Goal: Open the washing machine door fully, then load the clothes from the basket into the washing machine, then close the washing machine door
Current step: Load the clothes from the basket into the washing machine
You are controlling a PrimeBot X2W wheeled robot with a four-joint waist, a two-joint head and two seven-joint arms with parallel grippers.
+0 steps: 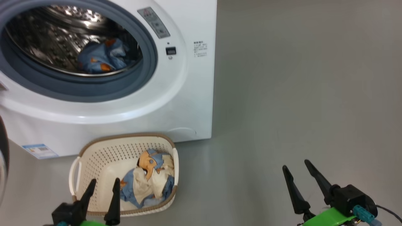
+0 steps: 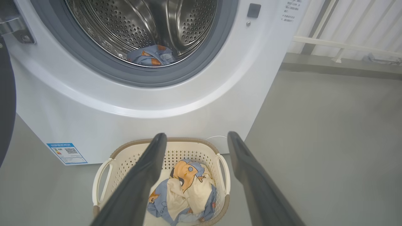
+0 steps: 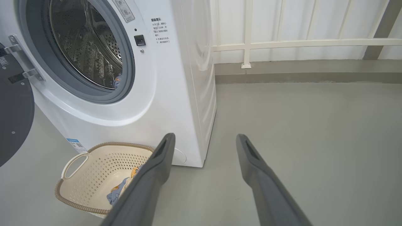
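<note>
Hovering our left gripper (image 1: pixel 105 179) at the basket (image 1: pixel 125 137), jaws spread and empty (right gripper (image 1: pixel 295 164) likewise); door (image 3: pixel 14 119) stands wide, one garment (image 1: pixel 102 58) lies in the washing machine (image 1: pixel 188 94) beyond, remaining clothes (image 1: pixel 150 182) just ahead of it.

The left hand (image 2: pixel 197 135) hangs with its fingers (image 2: pixel 141 182) spread wide and empty. Below and between them sits the basket (image 2: pixel 125 153), with the clothes (image 2: pixel 185 185) bunched inside. Beyond the fingertips stands the washing machine (image 2: pixel 157 110), a blue garment (image 2: pixel 150 56) at the front lip of its drum (image 2: pixel 141 22). Past the finger on this view's left shows the dark edge of the washing machine door (image 2: pixel 6 103).
</note>
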